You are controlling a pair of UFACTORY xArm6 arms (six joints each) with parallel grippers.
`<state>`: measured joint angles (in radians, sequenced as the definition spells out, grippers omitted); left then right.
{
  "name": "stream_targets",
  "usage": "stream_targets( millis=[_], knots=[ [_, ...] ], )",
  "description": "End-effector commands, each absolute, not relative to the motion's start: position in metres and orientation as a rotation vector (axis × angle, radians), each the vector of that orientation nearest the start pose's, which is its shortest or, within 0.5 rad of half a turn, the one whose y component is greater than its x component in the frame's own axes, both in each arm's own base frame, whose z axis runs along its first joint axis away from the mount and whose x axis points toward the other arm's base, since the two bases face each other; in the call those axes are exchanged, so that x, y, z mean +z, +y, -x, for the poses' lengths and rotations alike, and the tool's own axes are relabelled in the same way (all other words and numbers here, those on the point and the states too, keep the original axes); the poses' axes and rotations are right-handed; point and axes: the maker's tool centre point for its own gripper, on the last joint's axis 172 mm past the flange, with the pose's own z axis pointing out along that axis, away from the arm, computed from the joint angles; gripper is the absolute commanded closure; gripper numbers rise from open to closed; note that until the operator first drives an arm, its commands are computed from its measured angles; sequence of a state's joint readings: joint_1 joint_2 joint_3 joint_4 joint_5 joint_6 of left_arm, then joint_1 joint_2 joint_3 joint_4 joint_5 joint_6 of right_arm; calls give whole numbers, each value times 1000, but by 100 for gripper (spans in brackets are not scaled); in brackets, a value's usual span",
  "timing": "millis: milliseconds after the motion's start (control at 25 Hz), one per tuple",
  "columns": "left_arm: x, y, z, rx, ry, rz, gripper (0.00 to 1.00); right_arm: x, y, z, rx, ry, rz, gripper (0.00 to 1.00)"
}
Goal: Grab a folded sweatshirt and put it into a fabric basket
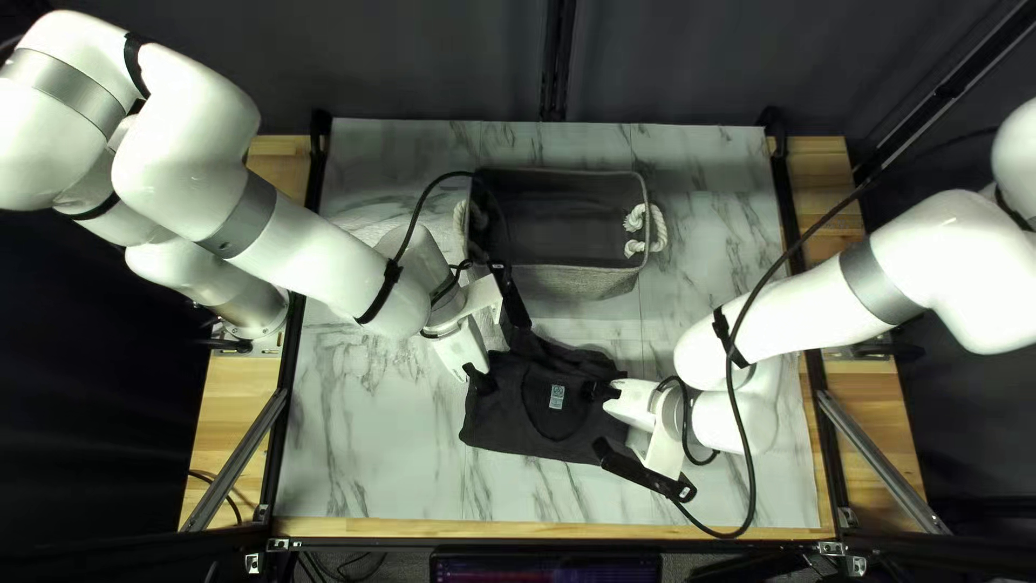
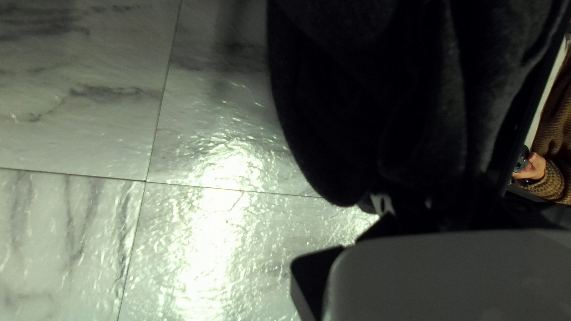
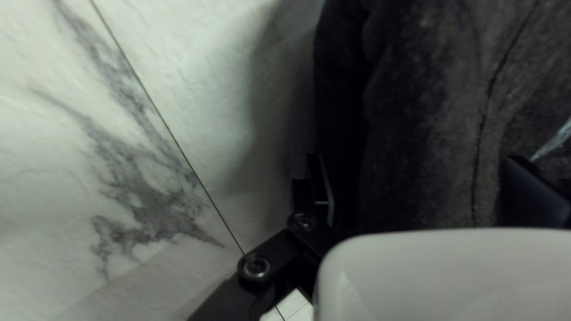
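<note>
The black folded sweatshirt [image 1: 541, 405] lies on the marble table in front of the grey fabric basket [image 1: 566, 279]. My left gripper [image 1: 479, 377] is at the sweatshirt's left edge and is shut on the cloth. In the left wrist view the dark fabric [image 2: 379, 111] bulges up right at the gripper, whose fingers are hidden in it. My right gripper [image 1: 609, 392] is at the sweatshirt's right edge and stands open. In the right wrist view the cloth [image 3: 424, 111] fills the wide gap between its two fingers [image 3: 319, 191].
The basket has white rope handles [image 1: 643, 227] and a dark lining, and stands at the back middle of the marble tabletop [image 1: 372, 421]. Black cables run from both wrists. A person's hand in a brown knit sleeve [image 2: 551, 174] shows beyond the table.
</note>
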<state>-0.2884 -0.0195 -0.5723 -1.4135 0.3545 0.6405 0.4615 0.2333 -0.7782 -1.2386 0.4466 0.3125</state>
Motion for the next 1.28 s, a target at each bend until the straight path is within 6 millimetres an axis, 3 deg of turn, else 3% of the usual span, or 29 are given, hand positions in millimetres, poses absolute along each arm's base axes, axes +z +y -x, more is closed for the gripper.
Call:
stream_targets(
  millis=[40,280,400,440,880,1160,1280],
  knots=[
    [79,-151,-432,378,478,-2511,100,33,176,-458,-523,-2126,2883,0],
    [79,-151,-432,380,477,-2510,100,25,177,-456,-502,-2122,2874,0],
    [79,-151,-431,380,476,-2510,100,22,178,-459,-488,-2121,2869,66],
    [78,-151,-431,380,477,-2509,100,23,178,-460,-483,-2121,2870,100],
    [81,-151,-430,381,478,-2509,100,45,177,-459,-514,-2137,2907,100],
    [106,-153,-425,405,466,-2513,100,74,183,-462,-502,-2186,2931,100],
    [127,-153,-422,422,448,-2516,100,93,183,-461,-482,-2202,2954,100]
  ],
)
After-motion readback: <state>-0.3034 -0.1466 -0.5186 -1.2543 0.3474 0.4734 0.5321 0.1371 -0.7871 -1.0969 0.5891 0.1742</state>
